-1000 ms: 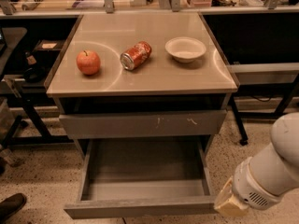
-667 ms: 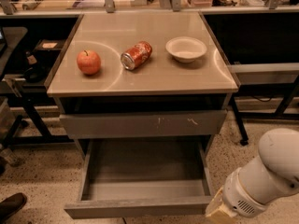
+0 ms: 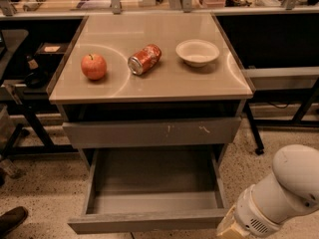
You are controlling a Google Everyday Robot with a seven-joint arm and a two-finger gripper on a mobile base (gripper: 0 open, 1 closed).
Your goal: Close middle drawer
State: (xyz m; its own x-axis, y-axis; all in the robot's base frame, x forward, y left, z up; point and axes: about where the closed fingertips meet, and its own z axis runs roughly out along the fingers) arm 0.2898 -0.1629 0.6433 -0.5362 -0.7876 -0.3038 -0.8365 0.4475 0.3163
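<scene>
The middle drawer (image 3: 149,221) is pulled far out at the bottom of the grey cabinet. Its plain front panel is near the lower frame edge and its grey box interior is bare. Above it sits a shut grey drawer front with pale scratch marks (image 3: 152,131). My white arm (image 3: 286,188) comes in from the lower right. My gripper (image 3: 228,228) shows only as a beige base at the bottom edge, just right of the open drawer's front right corner, and the rest is cut off by the frame.
On the cabinet top (image 3: 149,83) lie a red apple (image 3: 93,66), a tipped red can (image 3: 144,59) and a white bowl (image 3: 197,52). Dark table frames and legs stand on both sides. A shoe (image 3: 12,220) is at the lower left on the speckled floor.
My arm and gripper have moved left and slightly down, closer to the open drawer's front right corner. The drawer has not moved.
</scene>
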